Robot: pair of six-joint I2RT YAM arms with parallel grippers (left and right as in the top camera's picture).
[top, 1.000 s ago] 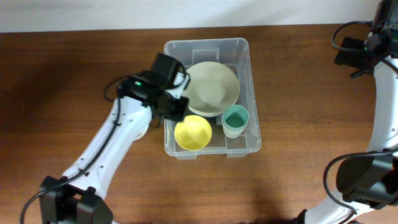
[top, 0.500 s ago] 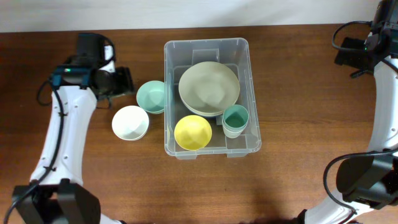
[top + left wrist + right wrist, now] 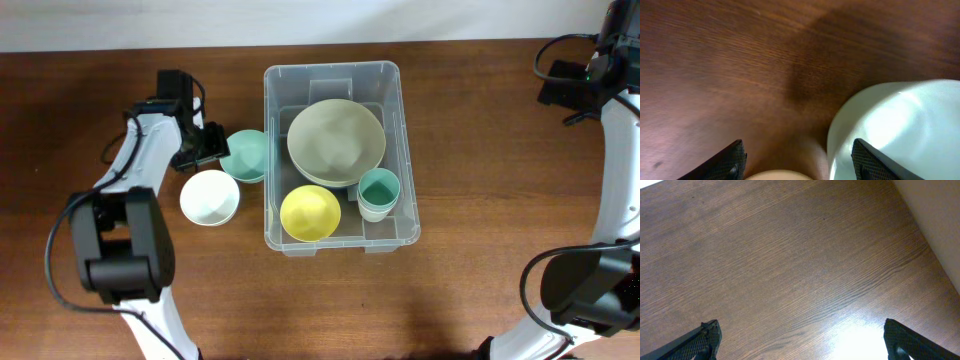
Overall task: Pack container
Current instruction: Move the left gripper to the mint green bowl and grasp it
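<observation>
The container (image 3: 330,68) sits at the middle of the counter (image 3: 480,300), its long sides running far to near. It is a clear rectangular plastic tub with a rounded rim and moulded recesses in its end walls. Inside it are a big pale green bowl (image 3: 336,142), a yellow bowl (image 3: 310,213) and a teal cup (image 3: 379,192). I judge it light for its size and stiff along the rim, but thin and springy in the walls and slick to the touch. If it must shift, I would take it by the rim at a short end, or push low on a wall, and go gently so the loose bowls don't slide. My left claw (image 3: 207,147) stands released, holding nothing, just left of a mint bowl (image 3: 245,155) that lies outside the tub against its left wall, with a white bowl (image 3: 210,197) a little nearer. My right claw (image 3: 802,347) is spread wide and empty over bare wood, well apart at the far right.
</observation>
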